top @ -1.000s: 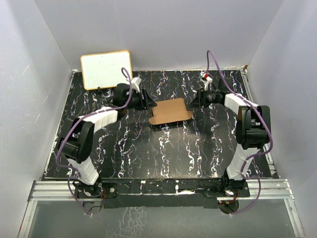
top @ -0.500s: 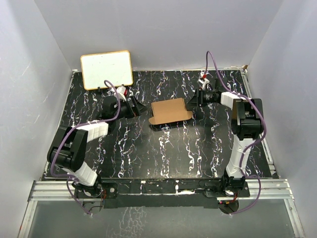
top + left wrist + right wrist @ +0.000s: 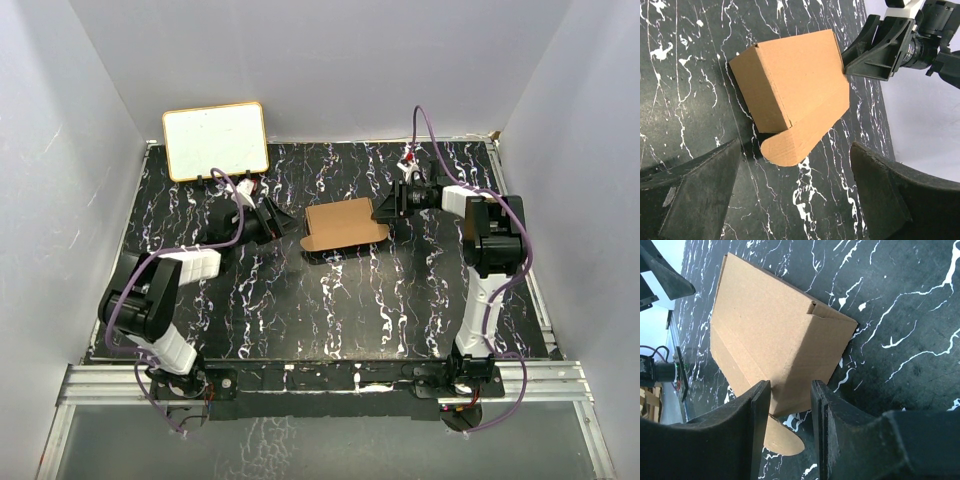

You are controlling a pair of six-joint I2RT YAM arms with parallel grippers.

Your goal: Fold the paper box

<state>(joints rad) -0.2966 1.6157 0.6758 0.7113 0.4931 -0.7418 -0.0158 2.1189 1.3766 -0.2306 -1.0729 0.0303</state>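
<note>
- Top external view: where is the paper box (image 3: pixel 345 228) found?
- It is laid on the black table (image 3: pixel 330 310), toward the far side, between the two arms, probably so that each side can be reached.
- How is it approached?
- The right gripper (image 3: pixel 379 214) is set at its right edge, jaws narrow, with cardboard seen in the gap. Whether it is pinched cannot be told. The left gripper (image 3: pixel 286 224) is spread wide just beside the left edge, with nothing held, likely readied for the next fold.
</note>
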